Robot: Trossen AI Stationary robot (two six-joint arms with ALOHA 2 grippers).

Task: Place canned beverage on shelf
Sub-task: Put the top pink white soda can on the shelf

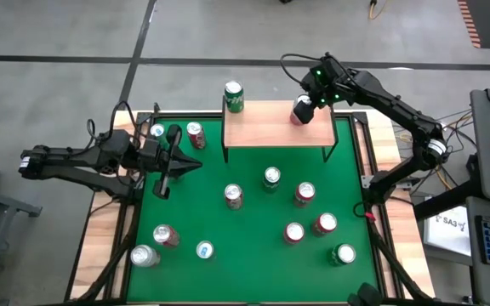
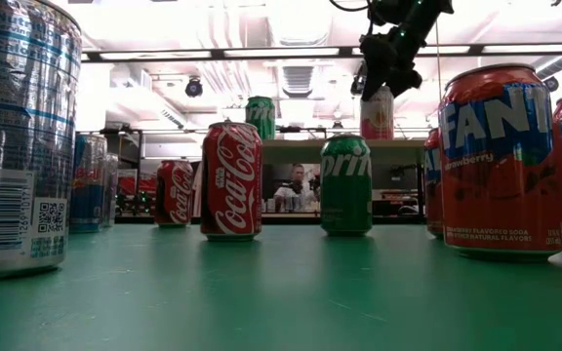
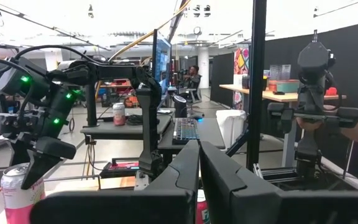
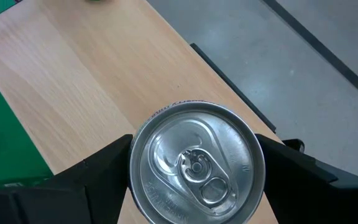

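The right gripper [image 1: 303, 109] is over the right rear corner of the shelf [image 1: 262, 129], its fingers [image 4: 98, 171] on either side of a pink can [image 4: 196, 163] that stands upright on the wooden top; whether they press the can or stand just off it is hard to tell. A green can [image 1: 233, 96] stands at the shelf's left rear corner. The left gripper [image 1: 170, 166] waits over the table's left side, fingers together.

Shelf [image 1: 266, 129] middle bare — cans [image 1: 233, 96] cornerwise
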